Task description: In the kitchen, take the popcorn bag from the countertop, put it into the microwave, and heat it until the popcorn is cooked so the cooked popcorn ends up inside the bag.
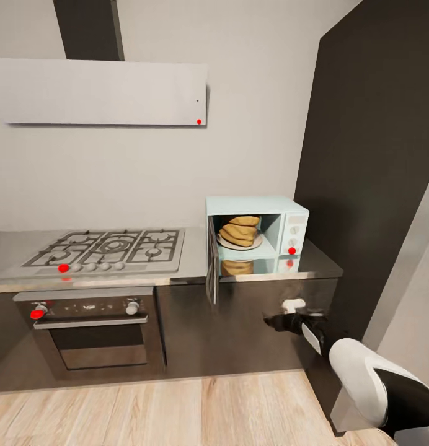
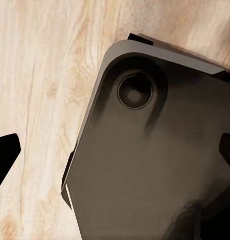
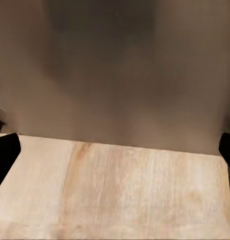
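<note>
1. Centrally in the head view, popcorn bag (image 1: 240, 230) sits inside microwave (image 1: 256, 234), door swung open, on the countertop (image 1: 314, 265).
2. Right hand (image 1: 293, 316), lower right, fingers spread, empty.
3. Left hand (image 2: 115, 150) released, over wooden floor (image 2: 40, 75).

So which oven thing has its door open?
The small pale mint-blue microwave on the grey countertop; its door hangs open, while the steel built-in oven below the hob is closed.
</note>
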`<state>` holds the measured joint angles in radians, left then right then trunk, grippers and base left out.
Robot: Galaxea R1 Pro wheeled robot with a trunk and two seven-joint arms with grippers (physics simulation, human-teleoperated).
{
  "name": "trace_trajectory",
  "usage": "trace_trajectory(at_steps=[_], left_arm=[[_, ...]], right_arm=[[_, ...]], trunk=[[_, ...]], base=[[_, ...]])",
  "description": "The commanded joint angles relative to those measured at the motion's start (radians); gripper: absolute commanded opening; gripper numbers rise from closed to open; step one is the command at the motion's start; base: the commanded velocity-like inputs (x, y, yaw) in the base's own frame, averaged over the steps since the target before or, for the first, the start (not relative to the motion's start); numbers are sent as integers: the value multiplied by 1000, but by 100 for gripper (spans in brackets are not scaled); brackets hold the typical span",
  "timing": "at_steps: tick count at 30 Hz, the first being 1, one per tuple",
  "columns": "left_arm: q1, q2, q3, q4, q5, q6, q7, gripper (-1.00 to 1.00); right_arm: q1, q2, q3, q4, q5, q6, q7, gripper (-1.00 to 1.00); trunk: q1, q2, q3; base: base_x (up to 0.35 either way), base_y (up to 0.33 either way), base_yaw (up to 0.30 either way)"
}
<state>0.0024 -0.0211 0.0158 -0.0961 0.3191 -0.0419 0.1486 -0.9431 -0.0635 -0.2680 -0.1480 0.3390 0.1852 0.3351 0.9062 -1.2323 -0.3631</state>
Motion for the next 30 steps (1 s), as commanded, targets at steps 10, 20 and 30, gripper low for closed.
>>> trace_trajectory(at_steps=[10, 20, 30], left_arm=[[0, 0, 1, -2, 4, -2, 2, 100], [0, -2, 1, -2, 4, -1, 2, 100], [0, -2, -5, -2, 1, -2, -4, 100]], right_arm=[[247, -19, -8, 178, 9, -42, -46, 100], [577, -7, -9, 180, 3, -190, -175, 100], [725, -6, -10, 180, -1, -242, -246, 100]], trunk=[[0, -1, -1], [0, -1, -1], [0, -1, -1]], base=[[0, 0, 0], [0, 0, 0], [0, 0, 0]])
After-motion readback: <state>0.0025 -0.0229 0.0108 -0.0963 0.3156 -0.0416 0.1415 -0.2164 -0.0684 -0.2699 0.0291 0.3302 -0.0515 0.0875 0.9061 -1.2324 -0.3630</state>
